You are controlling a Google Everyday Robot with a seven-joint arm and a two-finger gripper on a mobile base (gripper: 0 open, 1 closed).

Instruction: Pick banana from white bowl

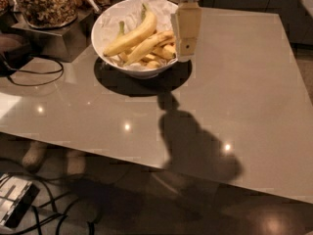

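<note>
The white bowl (146, 73), lined with crinkled whitish wrap, stands near the back edge of the grey table. Several bananas lie in it. The long slim, nearly straight banana (148, 46) lies slanted across the middle, its upper end toward the right rim. A thicker curved banana with a green stem tip (131, 35) lies just behind it, and short stubby bananas (155, 62) lie in front. My gripper (185, 58) hangs down from the top edge, just over the bowl's right rim, right beside the slim banana's upper end. It holds nothing that I can see.
A glass jar of brown granola (45, 4) stands on a dark metal stand (54, 40) left of the bowl. A black cable (34, 77) loops over the table's left side. The table's front edge (146, 161) drops to a floor with cables and a device.
</note>
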